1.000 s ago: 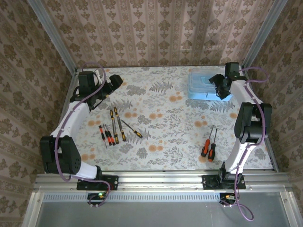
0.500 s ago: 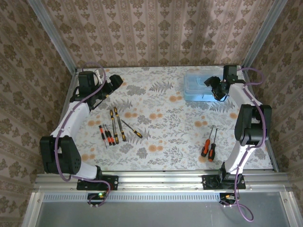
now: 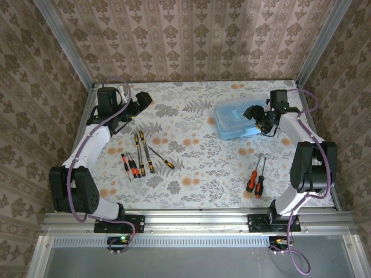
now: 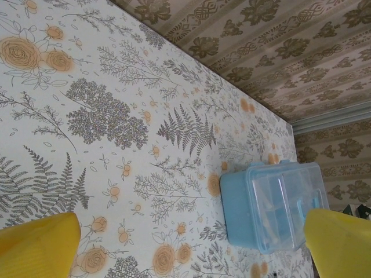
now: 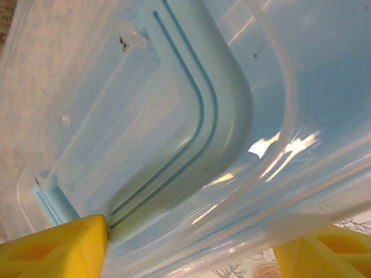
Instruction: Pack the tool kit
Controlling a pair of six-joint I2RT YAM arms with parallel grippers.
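Pre-pack step, I judge: repositioning case (image 3: 232,123), lid shut.
R fingers (image 5: 52,246) pinch case edge, far-right of counter (image 3: 191,116); L fingers (image 4: 37,246) spread, empty. Next: release, open lid, fetch screwdrivers (image 3: 138,155).

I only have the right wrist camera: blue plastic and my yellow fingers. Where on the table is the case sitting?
Observer: The top view puts the case at the far right of the table, with your right gripper at its right end.
Operator: And the screwdrivers?
Observer: A pair of screwdrivers lies on the near side of the case, on the right. A larger group lies on the left half.
Operator: Is the left arm in my way?
Observer: No. The left gripper is at the far left, open, apart from the tools.
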